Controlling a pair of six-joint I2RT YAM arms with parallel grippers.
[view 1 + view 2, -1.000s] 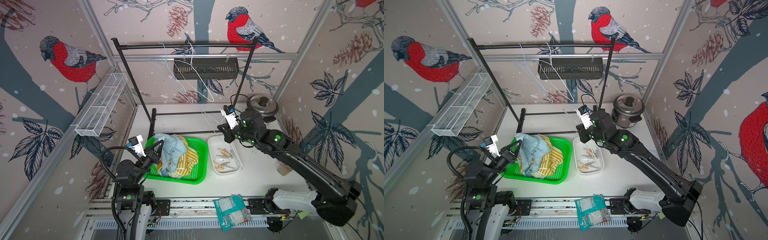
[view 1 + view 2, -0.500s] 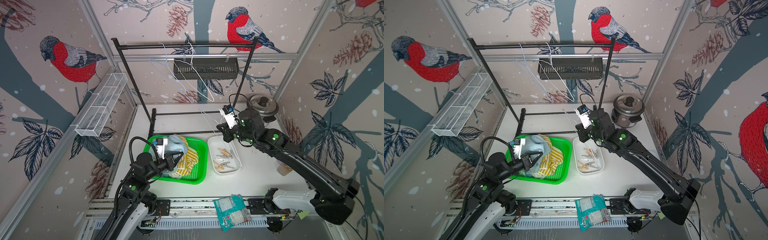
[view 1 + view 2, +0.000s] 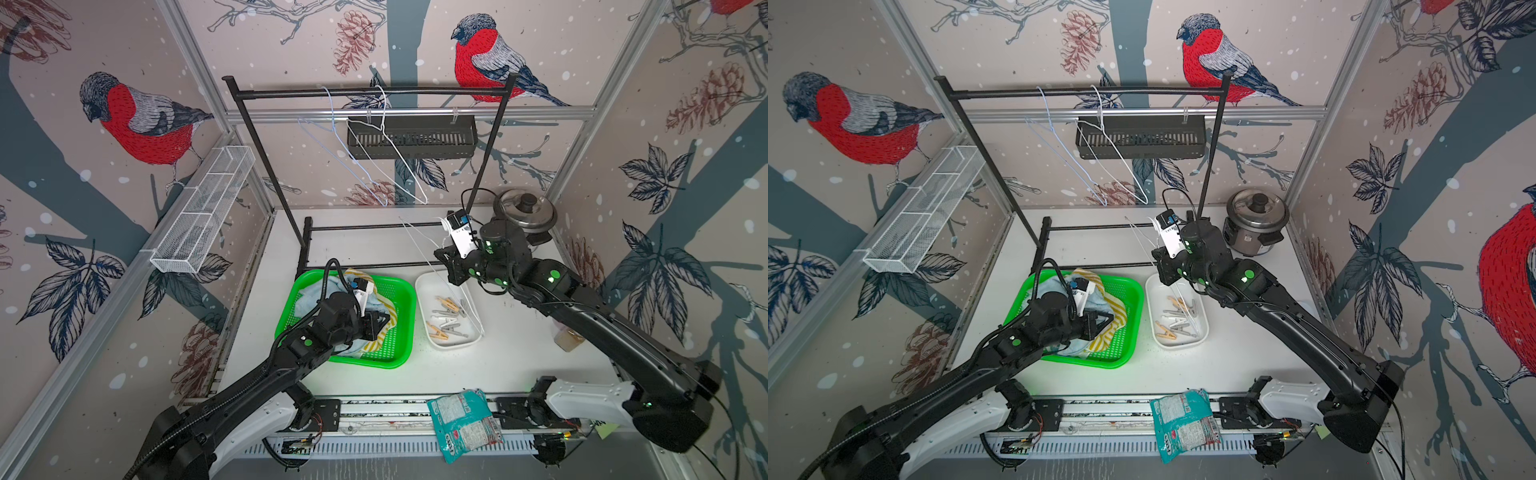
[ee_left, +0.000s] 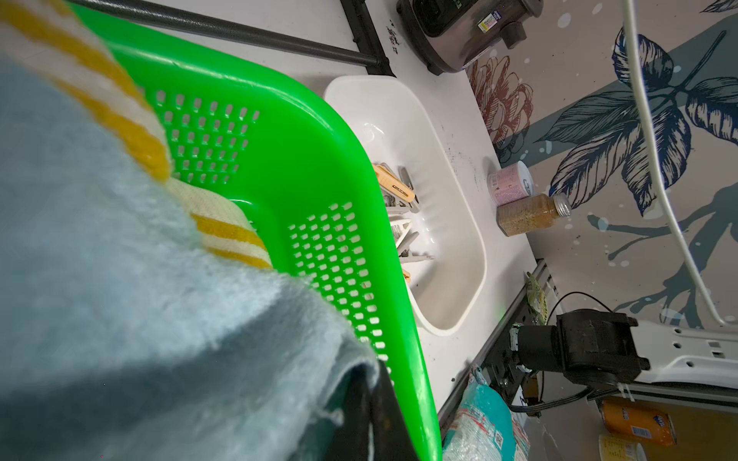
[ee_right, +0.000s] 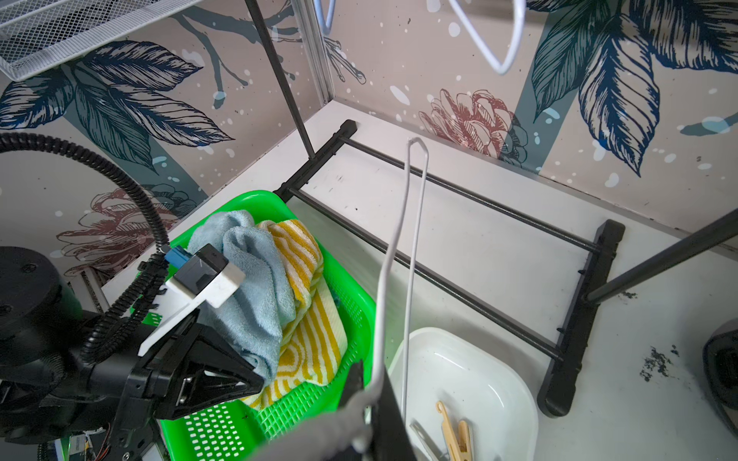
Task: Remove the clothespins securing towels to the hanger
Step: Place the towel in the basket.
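Observation:
Several clothespins (image 3: 446, 320) (image 3: 1177, 320) (image 5: 455, 435), tan and grey, lie in a white tray (image 3: 424, 286) (image 4: 459, 223). A light-blue towel (image 5: 255, 287) (image 4: 120, 279) and a yellow-striped towel (image 5: 315, 331) (image 3: 386, 309) are piled in a green basket (image 3: 399, 291) (image 3: 1125, 299). My left gripper (image 3: 384, 320) (image 3: 1108, 320) (image 4: 373, 383) is low in that basket, shut on an edge of the light-blue towel. My right gripper (image 3: 442, 255) (image 3: 1156, 253) (image 5: 369, 399) hovers over the tray's far end, shut on a bare white wire hanger (image 3: 419, 245) (image 5: 407, 239).
Two more wire hangers (image 3: 365, 162) hang empty on the black rack (image 3: 365, 91), whose base bars (image 5: 459, 275) lie behind the basket and tray. A rice cooker (image 3: 525, 212) stands back right, a jar (image 3: 567, 338) at the right edge, a snack bag (image 3: 463, 419) at the front.
My left arm swung right from the basket's left edge into the basket, bringing the light-blue towel with it. The right arm and its hanger stayed put.

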